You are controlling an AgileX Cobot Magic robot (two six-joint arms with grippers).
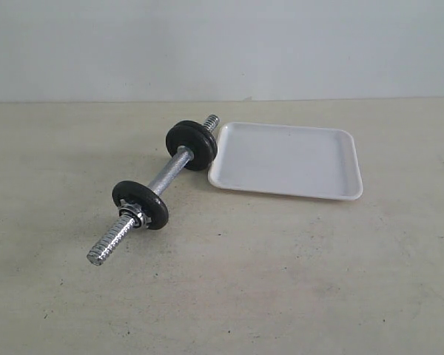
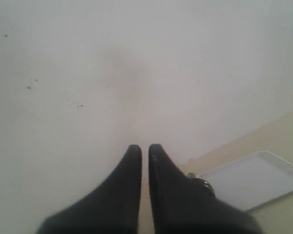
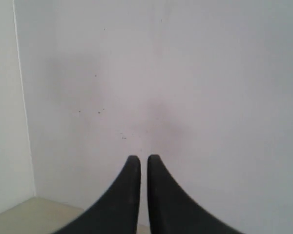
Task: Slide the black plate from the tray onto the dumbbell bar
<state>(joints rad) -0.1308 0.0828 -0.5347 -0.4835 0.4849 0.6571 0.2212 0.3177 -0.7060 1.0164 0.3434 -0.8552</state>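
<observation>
My left gripper (image 2: 144, 148) and right gripper (image 3: 143, 160) face the wall, jaws pressed together, empty; the tray (image 1: 281, 159) at centre-right lies bare, the black plate (image 1: 206, 151) apparently on the upper-right end of the dumbbell bar (image 1: 166, 176), nearer my left arm

the left gripper (image 2: 144, 148) is pointing at a pale wall (image 2: 136, 63), its jaws sitting almost together, with the tray (image 2: 254, 180) lying beyond one finger.
</observation>
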